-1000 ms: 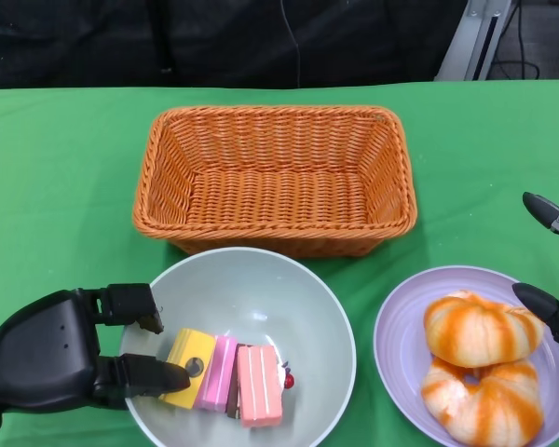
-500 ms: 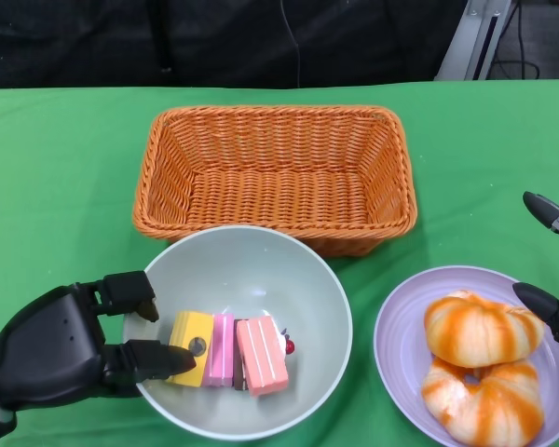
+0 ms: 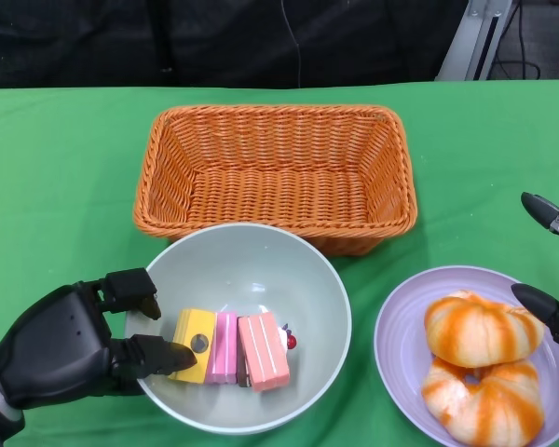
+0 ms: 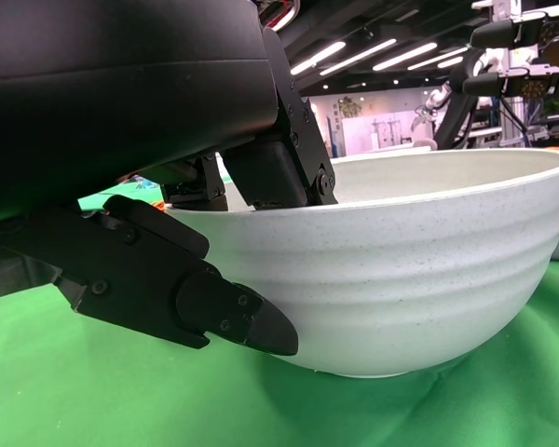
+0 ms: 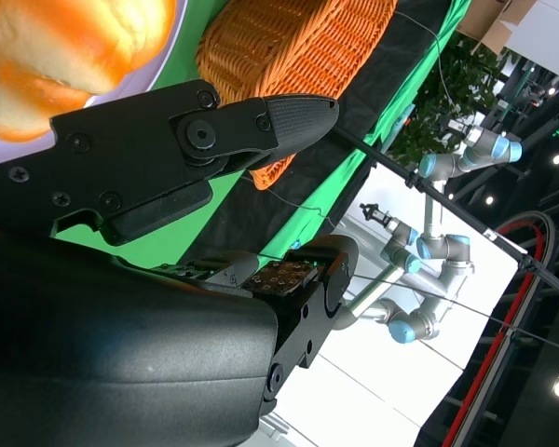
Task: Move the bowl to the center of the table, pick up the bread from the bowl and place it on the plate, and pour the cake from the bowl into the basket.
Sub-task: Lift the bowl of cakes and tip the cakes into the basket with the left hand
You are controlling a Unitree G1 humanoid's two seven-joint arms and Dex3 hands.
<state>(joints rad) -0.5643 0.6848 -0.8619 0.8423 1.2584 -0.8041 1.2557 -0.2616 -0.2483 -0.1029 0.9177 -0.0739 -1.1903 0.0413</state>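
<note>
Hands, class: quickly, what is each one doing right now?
Left hand: grips the bowl by its rim.
Right hand: open, fingers apart, holding nothing, beside the plate.

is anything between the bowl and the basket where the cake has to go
Nothing visible. The bowl, held at its rim by the left hand, sits right in front of the basket; the cake lies inside it.

Open green tabletop [image 3: 56,186] left and right of the basket [image 3: 276,177]. Basket's near wall touching or just behind the bowl [image 3: 252,279] rim, blocking passage between. Narrow green strip between bowl and plate [image 3: 401,326]. Plate filled with bread [image 3: 480,363].
</note>
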